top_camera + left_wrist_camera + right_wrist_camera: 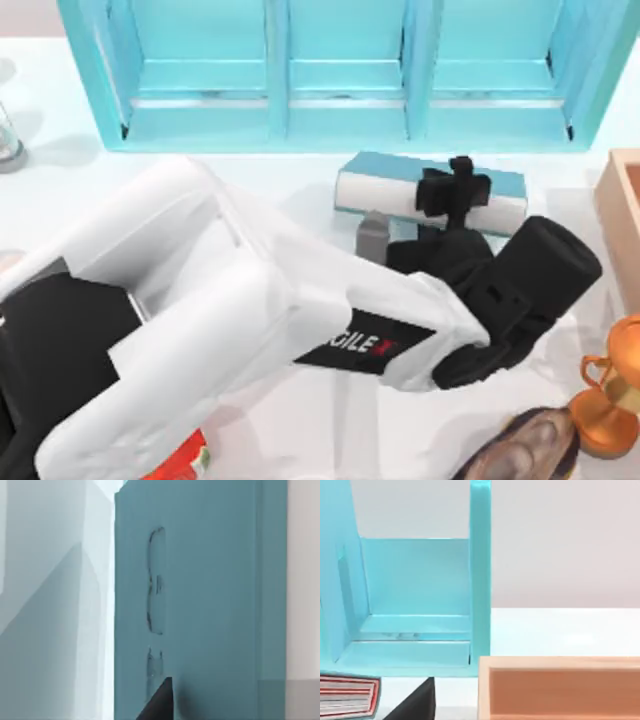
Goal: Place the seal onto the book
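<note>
Two arms: the left one reaches from the table's near-left corner across to the book; the right one is parked.
Left gripper [457,190]: hangs over the book's right half, above the cover and its front edge.
Left grip: cannot tell whether it is spread or pressed together.
Book [400,170]: thick teal hardcover, lying flat on the table [60,190] just in front of the turquoise shelf unit [350,70], pale page edges facing the near side.
Left wrist view: the book's teal cover [210,580] lies close beneath, with faint embossed marks on it.
Seal [372,235]: small upright block, looking grey in the arm's shadow, at the left gripper.
Seal to hand: at the gripper and moving with it, not resting on the table.
Right gripper [415,705]: a dark piece low in its wrist view, facing the shelf unit [420,590] and a wooden box [560,685]; grip state cannot be told.
Right side of table: wooden box [622,220] at the edge, copper trophy cup [610,385] nearer, dark glossy oval thing [525,450] beside the cup.
</note>
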Robot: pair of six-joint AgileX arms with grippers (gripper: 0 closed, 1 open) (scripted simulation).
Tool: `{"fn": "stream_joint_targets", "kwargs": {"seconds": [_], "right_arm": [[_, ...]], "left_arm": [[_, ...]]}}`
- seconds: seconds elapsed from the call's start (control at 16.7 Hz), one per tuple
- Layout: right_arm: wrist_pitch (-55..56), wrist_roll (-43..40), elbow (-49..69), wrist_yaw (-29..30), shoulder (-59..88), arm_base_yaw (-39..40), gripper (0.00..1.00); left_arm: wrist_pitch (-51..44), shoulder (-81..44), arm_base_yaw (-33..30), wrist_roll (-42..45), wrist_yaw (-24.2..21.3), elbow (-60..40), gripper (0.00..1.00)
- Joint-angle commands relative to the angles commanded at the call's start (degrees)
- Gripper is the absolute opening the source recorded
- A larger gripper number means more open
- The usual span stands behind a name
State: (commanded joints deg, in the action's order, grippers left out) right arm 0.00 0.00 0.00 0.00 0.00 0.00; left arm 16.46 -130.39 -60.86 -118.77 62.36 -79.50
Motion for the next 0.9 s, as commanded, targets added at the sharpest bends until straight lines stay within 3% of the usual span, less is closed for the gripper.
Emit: {"fn": "stream_joint_targets", "kwargs": {"seconds": [0.18, 0.24, 0.9], "right_arm": [[0.0, 0.0, 0.0, 0.0, 0.0, 0.0, 1.0], [0.0, 0.0, 0.0, 0.0, 0.0, 0.0, 1.0], [0.0, 0.0, 0.0, 0.0, 0.0, 0.0, 1.0]], "left_arm": [[0.0, 0.0, 0.0, 0.0, 0.0, 0.0, 0.98], [0.0, 0.0, 0.0, 0.0, 0.0, 0.0, 1.0], [-2.07, -0.38, 1.51, -1.26, 0.69, 0.09, 1.0]]}}
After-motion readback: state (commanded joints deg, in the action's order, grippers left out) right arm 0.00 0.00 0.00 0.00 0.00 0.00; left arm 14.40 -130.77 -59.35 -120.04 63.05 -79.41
